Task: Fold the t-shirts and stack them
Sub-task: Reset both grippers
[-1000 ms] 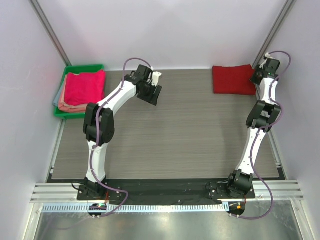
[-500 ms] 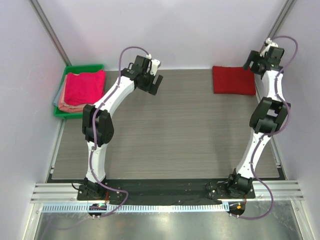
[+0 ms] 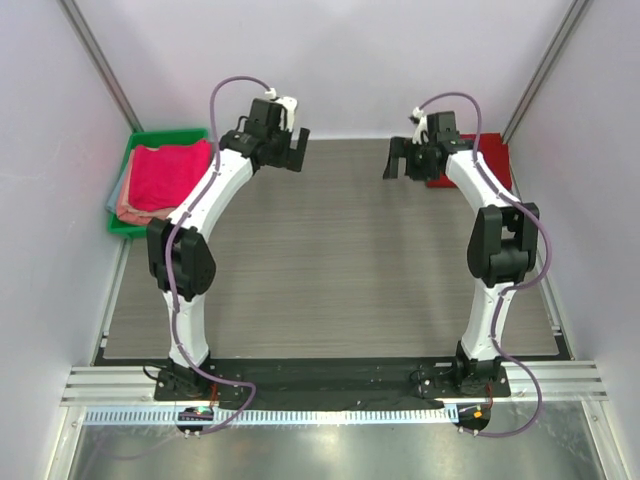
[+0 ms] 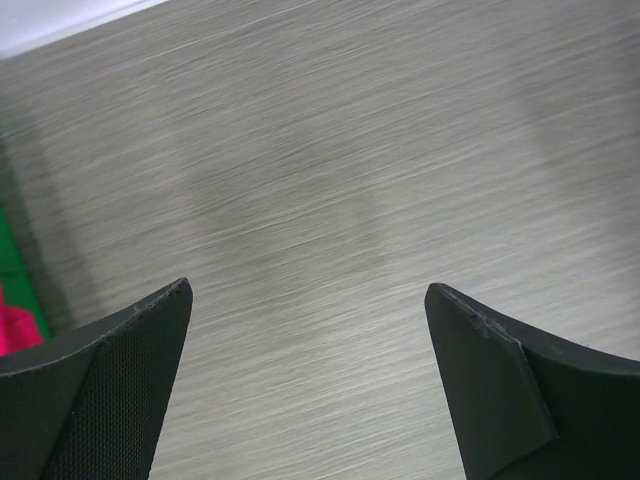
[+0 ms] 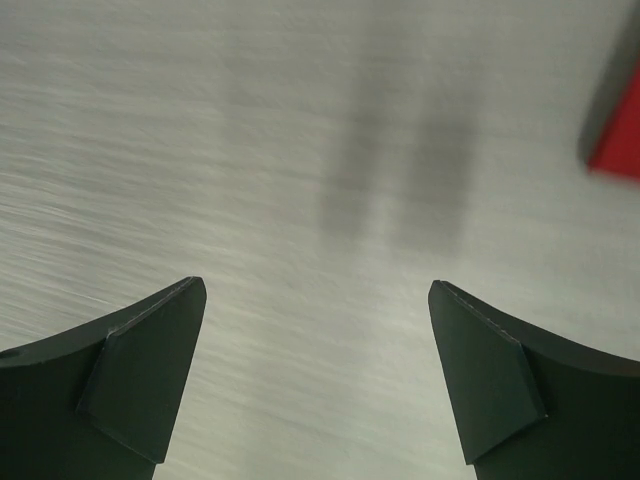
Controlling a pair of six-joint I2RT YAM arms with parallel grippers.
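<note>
A folded deep red t-shirt lies at the back right of the table, partly hidden behind my right arm; its corner shows at the right edge of the right wrist view. A stack of t-shirts, bright pink on top with a salmon edge under it, sits in the tray at the back left. My left gripper hangs open over bare table near the back, right of the tray. My right gripper is open too, over bare table just left of the red shirt. Neither holds anything.
The green tray stands at the back left corner; a strip of it shows at the left of the left wrist view. White walls with metal posts close in the back and sides. A black rail runs along the near edge.
The right gripper swung left from the red shirt's far right side to its left side. The left gripper moved back and slightly left. Both jaws opened wider.
</note>
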